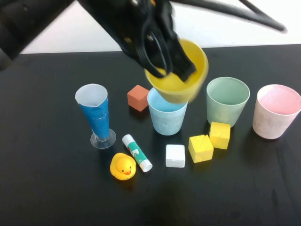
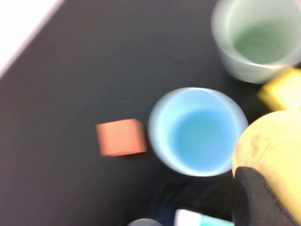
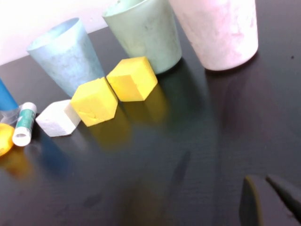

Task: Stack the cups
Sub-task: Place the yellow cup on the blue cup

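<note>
My left gripper [image 1: 171, 66] is shut on the rim of the yellow cup [image 1: 181, 82] and holds it tilted in the air, just above and behind the light blue cup [image 1: 167, 117]. In the left wrist view a dark finger [image 2: 256, 197] lies against the yellow cup [image 2: 273, 141], beside the open mouth of the light blue cup [image 2: 197, 132]. The pale green cup [image 1: 227, 101] and the pale pink cup [image 1: 276, 110] stand upright to the right. My right gripper [image 3: 270, 193] is shut and empty, low over the table in front of the pink cup [image 3: 221, 30]; it is out of the high view.
A tall blue-wrapped conical glass [image 1: 96, 115] stands at the left. An orange-red block [image 1: 138, 97] lies behind the blue cup. In front lie a glue stick [image 1: 137, 152], a rubber duck [image 1: 123, 166], a white cube [image 1: 175, 156] and two yellow cubes [image 1: 201, 148] [image 1: 219, 135].
</note>
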Robot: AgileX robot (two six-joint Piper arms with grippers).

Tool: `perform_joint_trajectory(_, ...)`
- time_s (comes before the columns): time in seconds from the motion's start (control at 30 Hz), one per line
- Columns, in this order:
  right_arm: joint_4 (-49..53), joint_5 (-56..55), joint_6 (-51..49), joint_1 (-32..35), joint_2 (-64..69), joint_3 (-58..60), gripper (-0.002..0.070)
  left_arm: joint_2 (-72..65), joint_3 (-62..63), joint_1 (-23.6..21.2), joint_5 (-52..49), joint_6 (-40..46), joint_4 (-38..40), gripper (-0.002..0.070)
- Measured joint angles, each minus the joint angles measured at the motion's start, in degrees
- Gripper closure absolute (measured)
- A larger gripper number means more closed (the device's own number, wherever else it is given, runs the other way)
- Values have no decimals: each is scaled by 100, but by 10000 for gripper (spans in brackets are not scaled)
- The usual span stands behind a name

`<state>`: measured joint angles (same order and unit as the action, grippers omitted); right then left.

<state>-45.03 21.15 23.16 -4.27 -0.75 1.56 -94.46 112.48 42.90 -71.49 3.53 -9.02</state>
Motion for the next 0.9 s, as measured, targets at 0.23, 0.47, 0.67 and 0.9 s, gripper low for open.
perform_joint_trajectory(0.23,0,0,0,0,0,0,679,-342,26,-544,89,-205,103,662)
perform_joint_trajectory(0.47,0,0,4,0,0,0,679,-735,26,-747,397,-266,158,662)
perform_joint_trajectory(0.67,-10,0,13,0,0,0,679,-964,26,-761,538,-269,244,662)
perform_joint_trajectory(0.9,-43,0,13,0,0,0,679,-1126,26,-761,552,-269,333,581)
